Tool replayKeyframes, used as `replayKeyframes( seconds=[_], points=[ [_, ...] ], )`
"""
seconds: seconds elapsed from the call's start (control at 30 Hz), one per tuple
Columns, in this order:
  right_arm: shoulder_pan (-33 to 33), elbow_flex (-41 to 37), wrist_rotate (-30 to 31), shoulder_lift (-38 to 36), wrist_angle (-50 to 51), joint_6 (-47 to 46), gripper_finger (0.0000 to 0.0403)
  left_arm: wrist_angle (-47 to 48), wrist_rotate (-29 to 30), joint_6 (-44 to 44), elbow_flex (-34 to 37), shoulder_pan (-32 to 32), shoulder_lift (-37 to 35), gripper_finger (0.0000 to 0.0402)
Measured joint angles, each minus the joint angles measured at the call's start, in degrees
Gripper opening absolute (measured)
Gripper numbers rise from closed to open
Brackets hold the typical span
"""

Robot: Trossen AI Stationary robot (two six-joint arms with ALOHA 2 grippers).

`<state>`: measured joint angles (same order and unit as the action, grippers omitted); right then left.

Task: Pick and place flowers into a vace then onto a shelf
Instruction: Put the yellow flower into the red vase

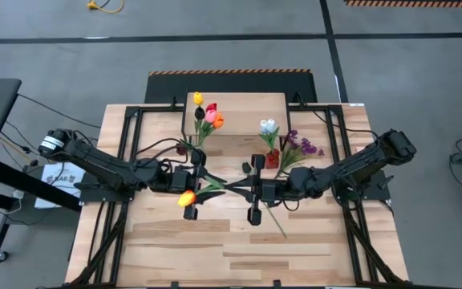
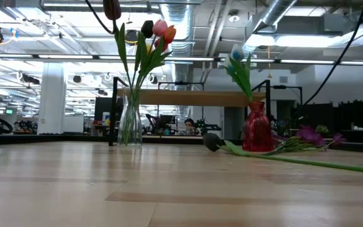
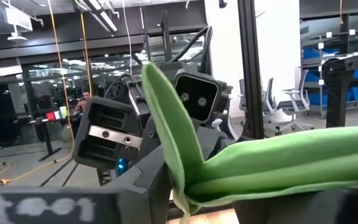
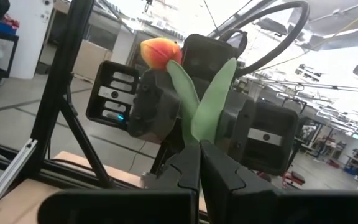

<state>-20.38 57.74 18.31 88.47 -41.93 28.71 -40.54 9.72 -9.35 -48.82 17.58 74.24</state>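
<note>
An orange-yellow tulip (image 1: 187,198) hangs above the table's middle, and my right gripper is shut on it, my left still closing. Its head (image 4: 160,53) lies toward the table's left, beside my left gripper (image 1: 203,186). Its green leaves (image 3: 260,168) reach toward my right gripper (image 1: 243,187). A clear glass vase (image 2: 130,123) holds several tulips. A red vase (image 2: 257,126) holds pale ones. Both vases stand in front of the shelf (image 1: 243,108). A dark-headed tulip (image 2: 212,142) lies flat on the table, its stem (image 1: 275,221) running toward the near right. My left gripper has the tulip where the leaves spring from the stem (image 3: 188,193), a little below the head, between its two fingers. It comes level from the table's left; the fingers are mostly out of the picture. The tulip lies roughly level, clear of the table. My right gripper pinches the tulip at the foot of its leaves (image 4: 199,142) between its two fingertips (image 4: 219,165). It comes about level from the table's right, along the stem. The leaves fan up and away from the tips toward the head.
Purple sprigs (image 1: 301,147) lie on the table right of the red vase (image 1: 273,158). Black frame posts stand at the table's sides. Bare planks (image 1: 215,249) stretch toward the near edge.
</note>
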Motion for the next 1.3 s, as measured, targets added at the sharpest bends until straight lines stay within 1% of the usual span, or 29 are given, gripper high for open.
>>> replayKeyframes(
  seconds=[0.07, 0.13, 0.2, 0.23, 0.33, 0.4, 0.57, 0.63, 0.7, 0.77, 0.83, 0.93, 1.0, 1.13, 1.3],
  points=[
    [0.0, 0.0, 0.0, 0.0, 0.4, 0.2, 0.0000, 0.4, 0.0, -0.8, 0.0, 0.0, 0.0, 0.0102],
    [0.0, 0.0, 0.0, 0.0, 0.9, 0.2, 0.0000, 0.6, 0.1, -1.8, 0.0, 0.0, 0.0, 0.0067],
    [0.0, 0.0, 0.0, 0.0, 1.7, 0.2, 0.0005, 0.8, 0.7, -2.0, 0.0, 0.0, 0.0, 0.0025],
    [-0.2, 0.0, 0.2, -0.1, 2.0, 0.2, 0.0009, 0.9, 1.4, -2.0, 0.0, 0.0, 0.0, 0.0013],
    [-1.2, 0.0, 3.2, -1.4, 5.2, 0.3, 0.0029, 1.1, 4.1, -3.0, 0.0, 0.0, 0.0, 0.0005],
    [-2.3, -0.1, 6.6, -3.1, 9.7, 0.3, 0.0046, 3.7, 4.7, -3.5, -0.8, -0.2, 0.0, 0.0003],
    [-4.9, 0.0, 11.3, -9.4, 24.2, -0.3, 0.0077, 16.2, 4.1, -3.4, -7.4, -1.1, 0.0, 0.0001],
    [-5.3, 0.0, 11.7, -12.3, 31.7, -3.7, 0.0082, 22.4, 3.6, -2.8, -10.6, -1.9, 0.0, 0.0001],
    [-5.2, 0.0, 11.6, -14.9, 38.0, -8.2, 0.0084, 28.8, 0.5, -1.7, -14.1, -3.5, 0.0, 0.0001],
    [-4.7, 0.0, 11.5, -16.6, 42.2, -12.5, 0.0084, 34.4, -4.1, -0.3, -17.3, -5.3, 0.2, 0.0001],
    [-3.7, -0.1, 9.0, -17.2, 44.9, -15.8, 0.0084, 38.4, -9.2, 0.2, -20.0, -7.5, 1.4, 0.0000],
    [-1.3, 0.0, 3.0, -16.4, 44.1, -18.8, 0.0085, 41.3, -16.4, 0.9, -23.0, -10.1, 5.0, 0.0000],
    [0.0, -0.1, 1.4, -15.3, 43.2, -19.3, 0.0088, 41.4, -19.6, 1.1, -24.4, -11.2, 7.6, 0.0000],
    [1.6, -0.1, 0.5, -12.9, 40.1, -19.7, 0.0089, 41.5, -20.5, 0.3, -26.0, -11.4, 10.9, 0.0000],
    [1.6, -0.1, -3.5, -12.3, 38.3, -19.7, 0.0089, 40.9, -21.7, -0.2, -26.2, -11.3, 11.3, 0.0000]
  ],
)
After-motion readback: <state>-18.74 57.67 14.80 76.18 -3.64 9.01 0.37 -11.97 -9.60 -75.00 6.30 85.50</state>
